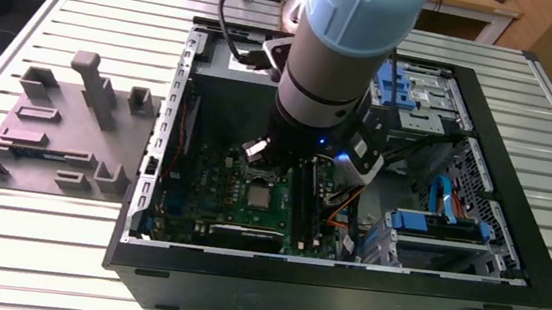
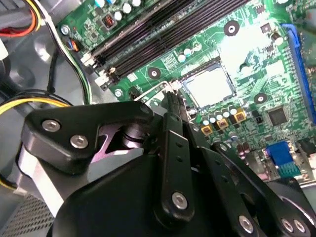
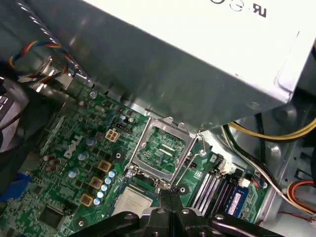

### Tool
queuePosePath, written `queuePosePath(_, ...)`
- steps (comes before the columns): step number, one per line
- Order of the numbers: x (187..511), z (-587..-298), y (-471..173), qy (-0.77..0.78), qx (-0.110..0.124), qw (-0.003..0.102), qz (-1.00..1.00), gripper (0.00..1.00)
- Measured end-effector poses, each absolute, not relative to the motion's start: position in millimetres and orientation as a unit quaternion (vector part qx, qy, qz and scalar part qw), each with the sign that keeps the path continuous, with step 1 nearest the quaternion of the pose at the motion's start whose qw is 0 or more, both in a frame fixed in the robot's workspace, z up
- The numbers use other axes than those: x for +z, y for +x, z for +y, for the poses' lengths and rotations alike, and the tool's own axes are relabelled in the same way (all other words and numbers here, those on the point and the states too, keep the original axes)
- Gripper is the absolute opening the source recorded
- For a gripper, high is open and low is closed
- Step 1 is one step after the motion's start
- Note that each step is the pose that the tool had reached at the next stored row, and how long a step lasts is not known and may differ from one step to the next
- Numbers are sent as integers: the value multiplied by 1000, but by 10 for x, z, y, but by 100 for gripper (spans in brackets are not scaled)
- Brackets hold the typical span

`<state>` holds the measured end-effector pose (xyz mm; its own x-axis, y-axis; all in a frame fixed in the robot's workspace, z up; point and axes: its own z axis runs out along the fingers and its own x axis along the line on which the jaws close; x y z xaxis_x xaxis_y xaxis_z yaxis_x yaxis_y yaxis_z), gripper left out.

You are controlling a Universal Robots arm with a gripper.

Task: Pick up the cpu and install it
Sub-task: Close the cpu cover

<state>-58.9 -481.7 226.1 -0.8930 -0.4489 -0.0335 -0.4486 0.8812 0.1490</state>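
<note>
"DELL" on the green board, only cut-off, unreadable dark marks on the grey box (image 3: 207, 54), first wrist view

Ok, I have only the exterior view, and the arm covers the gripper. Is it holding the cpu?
Observer: No. In the second wrist view the gripper is shut on nothing, and the cpu lies flat in its socket just past the tips.
Operator: And the metal frame of the socket, is it down?
Observer: No. In the first wrist view the hinged frame stands open, tilted up beside the cpu and not over it.
</note>
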Motion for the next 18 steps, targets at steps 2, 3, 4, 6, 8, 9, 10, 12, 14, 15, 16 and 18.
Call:
queuePosePath(2,2256,-4740,-574,231,-74,2,-970,10)
queuePosePath(3,2248,-4705,-560,231,-74,2,-970,10)
queuePosePath(4,2240,-4669,-546,231,-74,2,-970,10)
queuePosePath(6,2227,-4605,-520,231,-74,2,-970,10)
queuePosePath(8,2216,-4543,-489,231,-74,2,-970,10)
queuePosePath(9,2211,-4520,-473,231,-74,3,-970,10)
queuePosePath(10,2205,-4503,-460,231,-75,3,-970,10)
queuePosePath(12,2199,-4491,-455,236,-75,4,-969,10)
queuePosePath(14,2195,-4491,-455,253,-75,5,-964,10)
queuePosePath(15,2194,-4491,-455,262,-76,6,-962,10)
queuePosePath(16,2192,-4491,-455,270,-76,6,-960,10)
queuePosePath(18,2188,-4491,-455,288,-76,8,-955,10)
